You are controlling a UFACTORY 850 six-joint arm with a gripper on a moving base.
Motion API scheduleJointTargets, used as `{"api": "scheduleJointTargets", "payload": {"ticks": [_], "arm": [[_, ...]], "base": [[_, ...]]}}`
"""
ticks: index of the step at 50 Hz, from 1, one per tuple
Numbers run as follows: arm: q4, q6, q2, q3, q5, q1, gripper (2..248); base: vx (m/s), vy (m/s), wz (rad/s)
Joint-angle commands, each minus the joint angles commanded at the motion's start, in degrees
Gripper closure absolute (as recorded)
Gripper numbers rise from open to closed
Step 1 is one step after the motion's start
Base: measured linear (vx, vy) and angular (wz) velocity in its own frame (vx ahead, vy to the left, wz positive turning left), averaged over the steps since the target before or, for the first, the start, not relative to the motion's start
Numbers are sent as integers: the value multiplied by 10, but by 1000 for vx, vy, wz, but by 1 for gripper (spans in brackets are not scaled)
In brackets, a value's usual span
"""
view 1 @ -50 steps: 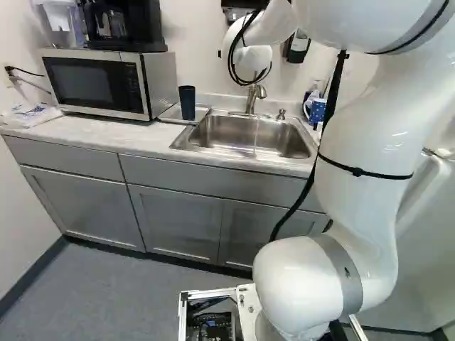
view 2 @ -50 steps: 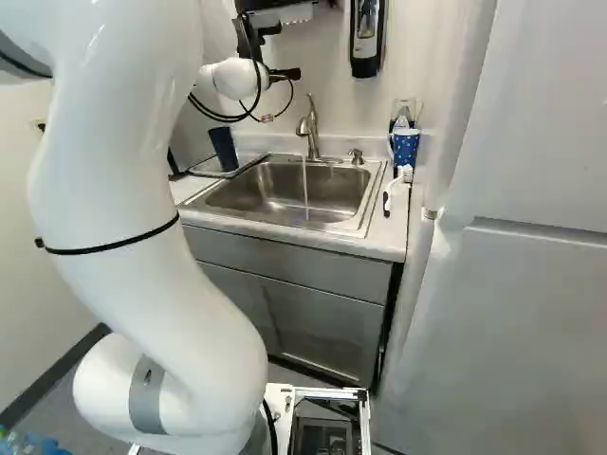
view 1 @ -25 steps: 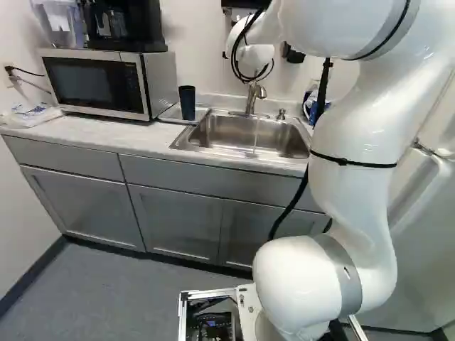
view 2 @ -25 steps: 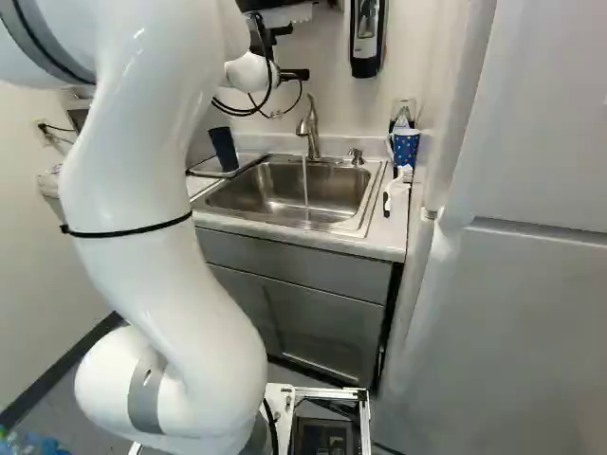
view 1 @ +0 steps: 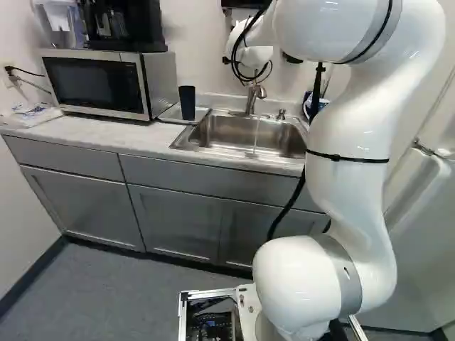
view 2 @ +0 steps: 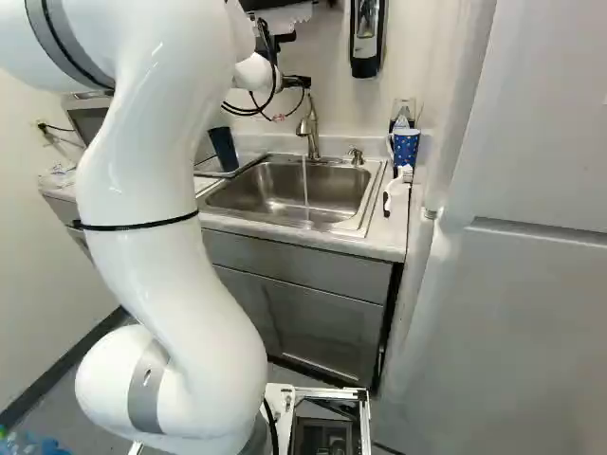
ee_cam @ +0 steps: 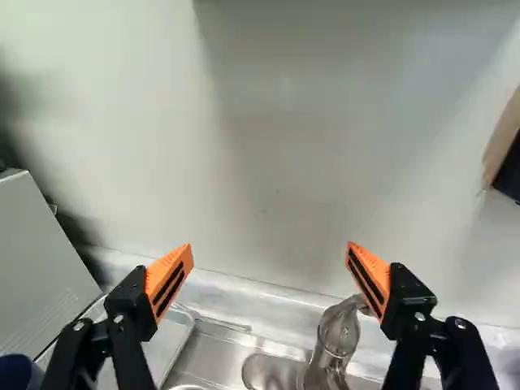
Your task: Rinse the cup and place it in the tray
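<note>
- countertop [view 1: 82, 131], pale, spreading from nine o'clock; clock hours are read from above the sink, twelve toward the wall.
- plastic packaging [view 1: 34, 115], crumpled, on the countertop, farthest out at nine.
- microwave oven [view 1: 92, 84], steel-fronted, at ten, with a black coffee maker [view 1: 128, 27] on top.
- drying tray [view 1: 202, 114], flat, at ten just beside the sink, with the dark blue tumbler [view 1: 187, 103] upright on it; that tumbler is the cup to be rinsed.
- gripper [view 2: 296, 81] out at the arm's end, near twelve and higher than the countertop. in the wrist view the gripper [ee_cam: 270, 248] is released, its two fingers spread wide, orange pads [ee_cam: 169, 280] apart. the tumbler sits off beyond the finger on the microwave's side.
- faucet [view 1: 252, 96] at twelve, a thin stream of water [view 1: 257, 135] falling into the basin. the wrist view has its top close by the finger away from the microwave; whether they touch i cannot tell.
- sink [view 2: 285, 190], stainless steel, at the clock's center.
- arm [view 1: 348, 128], white, rising at five and bent over toward the wall.
- soap dispenser [view 2: 365, 38] on the wall at one.
- mug [view 2: 406, 147], blue with pale spots, at two.
- dish brush [view 2: 388, 197], white and black, lying at three beside the sink.
</note>
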Motion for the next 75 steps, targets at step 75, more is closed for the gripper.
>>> {"api": "scheduleJointTargets", "payload": {"ticks": [75], "arm": [[0,0,13,15,-53,-5,3]], "base": [[0,0,0]]}}
